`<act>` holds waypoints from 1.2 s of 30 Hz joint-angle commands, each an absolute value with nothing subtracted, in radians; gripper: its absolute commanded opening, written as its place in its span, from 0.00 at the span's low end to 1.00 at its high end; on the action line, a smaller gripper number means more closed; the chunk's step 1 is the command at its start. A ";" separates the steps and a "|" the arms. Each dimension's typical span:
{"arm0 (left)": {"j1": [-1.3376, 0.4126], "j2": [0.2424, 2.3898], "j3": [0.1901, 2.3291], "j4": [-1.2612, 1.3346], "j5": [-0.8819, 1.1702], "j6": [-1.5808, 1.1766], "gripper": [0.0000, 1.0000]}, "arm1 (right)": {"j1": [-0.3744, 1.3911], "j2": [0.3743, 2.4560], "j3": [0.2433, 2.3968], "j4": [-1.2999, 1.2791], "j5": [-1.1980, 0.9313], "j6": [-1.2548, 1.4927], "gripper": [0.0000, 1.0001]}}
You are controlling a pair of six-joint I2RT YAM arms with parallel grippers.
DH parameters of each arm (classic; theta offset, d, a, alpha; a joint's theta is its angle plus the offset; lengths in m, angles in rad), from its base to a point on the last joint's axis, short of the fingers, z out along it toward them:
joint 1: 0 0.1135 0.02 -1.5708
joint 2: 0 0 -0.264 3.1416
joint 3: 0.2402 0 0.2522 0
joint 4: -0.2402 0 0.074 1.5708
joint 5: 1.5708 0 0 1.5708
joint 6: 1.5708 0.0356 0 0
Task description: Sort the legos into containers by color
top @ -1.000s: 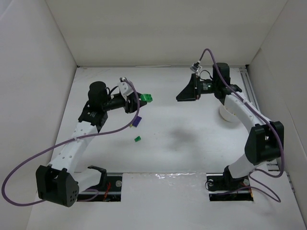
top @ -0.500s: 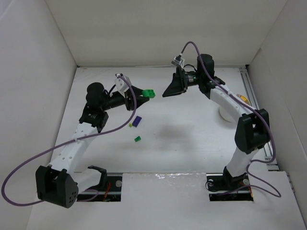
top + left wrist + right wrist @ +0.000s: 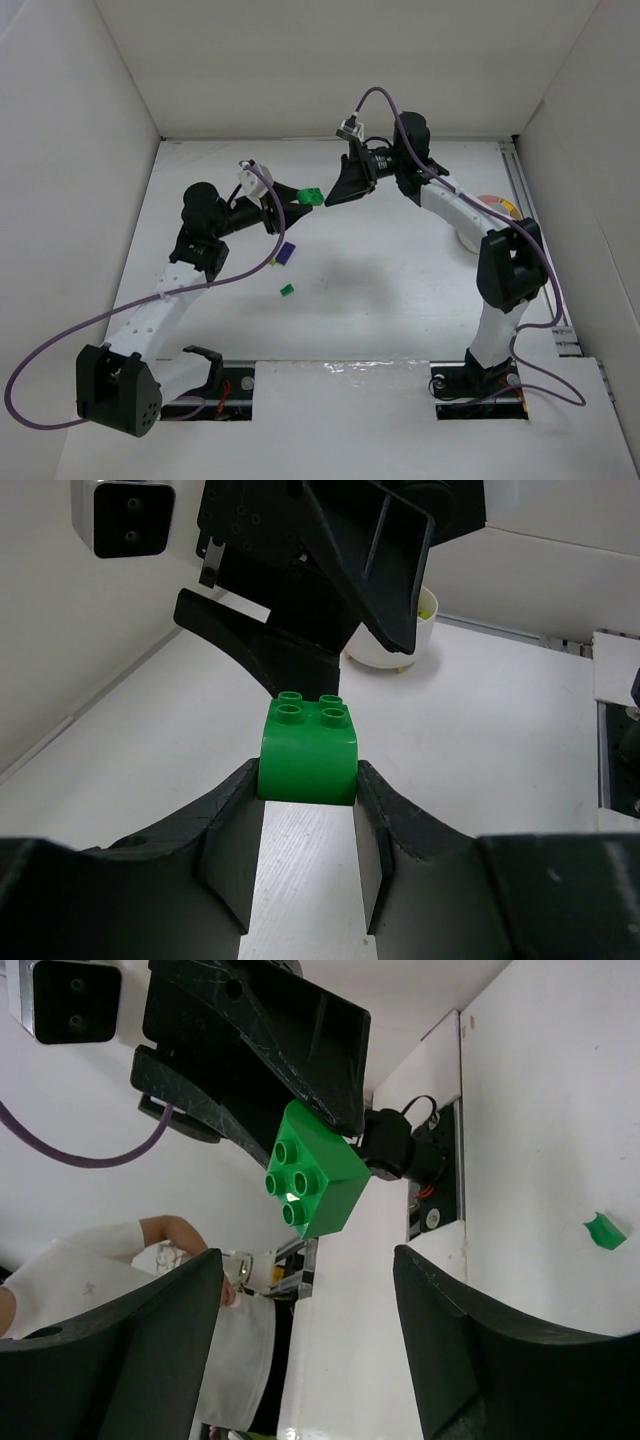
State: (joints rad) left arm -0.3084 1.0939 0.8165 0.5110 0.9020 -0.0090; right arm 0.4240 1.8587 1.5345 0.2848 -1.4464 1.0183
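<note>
Top: left claw (image 3: 298, 199) pinching green brick (image 3: 311, 197) aloft over tabletop (image 3: 400, 290); right claw (image 3: 335, 188) just beside; bowl (image 3: 466, 240) well apart.
Left wrist: brick's studded end juts free.
Right wrist: right claw spread, brick ahead. Recommended: straddle free end, clamp squarely before left lets go.

Bright even white light, faint soft shadows, close foreground slightly blurred

White bowl (image 3: 395, 658), green lego (image 3: 307, 765), seemingly purple lego (image 3: 286, 253).
</note>
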 commanded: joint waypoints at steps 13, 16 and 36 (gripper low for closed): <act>-0.353 1.095 0.811 0.634 0.888 -0.038 0.00 | 0.466 1.901 1.612 0.431 -1.465 1.091 0.70; -0.362 1.095 0.802 0.634 0.879 -0.020 0.00 | 0.477 1.910 1.621 0.431 -1.474 1.100 0.67; -0.362 1.114 0.755 0.634 0.810 0.009 0.21 | 0.495 1.882 1.600 0.462 -1.502 1.109 0.03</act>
State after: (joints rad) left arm -0.3588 1.1126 0.7650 0.6083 0.8696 0.0109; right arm 0.4610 1.9141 1.5799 0.3752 -1.4620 1.1240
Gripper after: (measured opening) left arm 0.334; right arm 0.403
